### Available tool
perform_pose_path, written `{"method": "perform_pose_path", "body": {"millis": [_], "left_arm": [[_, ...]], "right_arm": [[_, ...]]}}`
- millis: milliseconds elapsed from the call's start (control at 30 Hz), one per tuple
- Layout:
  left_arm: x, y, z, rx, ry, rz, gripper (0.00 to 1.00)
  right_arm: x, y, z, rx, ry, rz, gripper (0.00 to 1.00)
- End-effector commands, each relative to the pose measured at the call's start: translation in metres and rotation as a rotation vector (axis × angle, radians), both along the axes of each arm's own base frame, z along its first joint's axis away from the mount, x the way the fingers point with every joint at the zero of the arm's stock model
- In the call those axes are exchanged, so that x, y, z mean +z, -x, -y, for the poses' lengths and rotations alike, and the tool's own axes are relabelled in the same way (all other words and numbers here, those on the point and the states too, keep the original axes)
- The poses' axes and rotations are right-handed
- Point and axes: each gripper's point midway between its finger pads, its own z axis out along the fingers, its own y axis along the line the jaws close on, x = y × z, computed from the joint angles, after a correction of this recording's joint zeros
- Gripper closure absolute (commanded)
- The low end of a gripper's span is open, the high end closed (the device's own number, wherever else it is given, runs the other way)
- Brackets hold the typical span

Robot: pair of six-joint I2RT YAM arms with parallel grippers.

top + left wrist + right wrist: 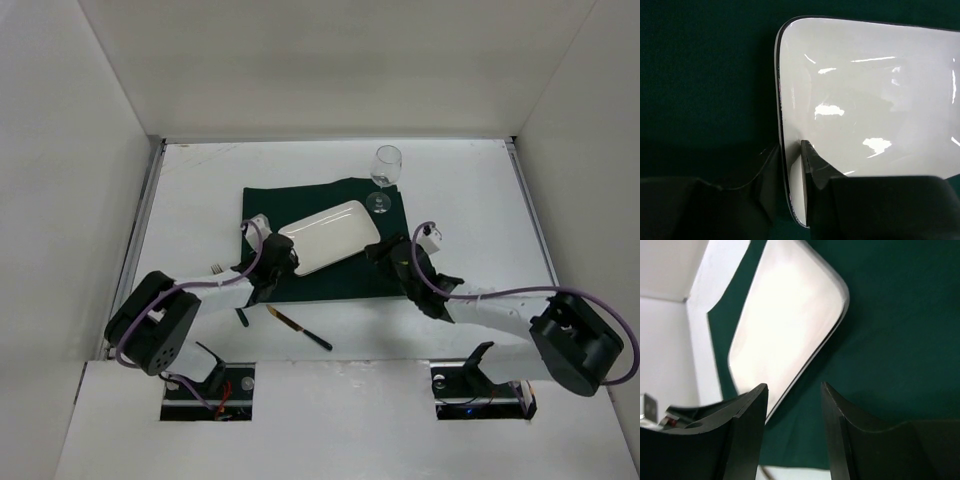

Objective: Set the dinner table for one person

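A white rectangular plate lies askew on the dark green cloth in the middle of the white dinner table. My left gripper is at the plate's left end. In the left wrist view it is shut on the plate's rim, one finger outside the rim and one on the plate. My right gripper is open and empty over the cloth, just off the plate's right corner. In the right wrist view its jaws stand well apart.
A wine glass stands upright at the cloth's back right corner. A knife with a dark handle lies on the table in front of the cloth. A silver utensil tip shows beside the left arm. White walls edge the table.
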Motion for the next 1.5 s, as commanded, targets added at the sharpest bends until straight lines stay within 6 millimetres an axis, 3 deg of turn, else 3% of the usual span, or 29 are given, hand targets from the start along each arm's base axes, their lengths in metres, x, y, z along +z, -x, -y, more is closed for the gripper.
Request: {"method": "perform_pose_path", "body": {"millis": [0,133,467,667,800,1200,1467], "left_arm": [[0.022,-0.022,0.004,0.017,0.028,0.07,0.84],[0.027,-0.03,-0.006,0.04,0.013,0.08,0.93],[0.038,-0.047,-0.033,0.1,-0.012,0.093,0.94],[0.027,-0.056,-0.052,0.152,0.014,0.056,0.94],[0.015,-0.055,-0.06,0.178,0.026,0.024,0.94],[0.016,-0.062,-0.079,0.236,0.033,0.055,0.93],[0.011,-0.066,-0.078,0.232,0.029,0.05,0.77]], "right_arm": [[-0.018,-0.001,0.017,0.036,0.119,-0.014,0.47],[-0.034,-0.001,0.022,0.012,0.108,-0.058,0.47],[-0.071,0.012,0.027,-0.007,0.056,-0.16,0.48],[-0.083,0.014,0.033,-0.034,0.044,-0.195,0.5],[-0.088,0.016,0.036,-0.043,0.043,-0.208,0.52],[-0.1,0.02,0.043,-0.066,0.053,-0.236,0.52],[-0.097,0.021,0.044,-0.06,0.059,-0.229,0.51]]}}
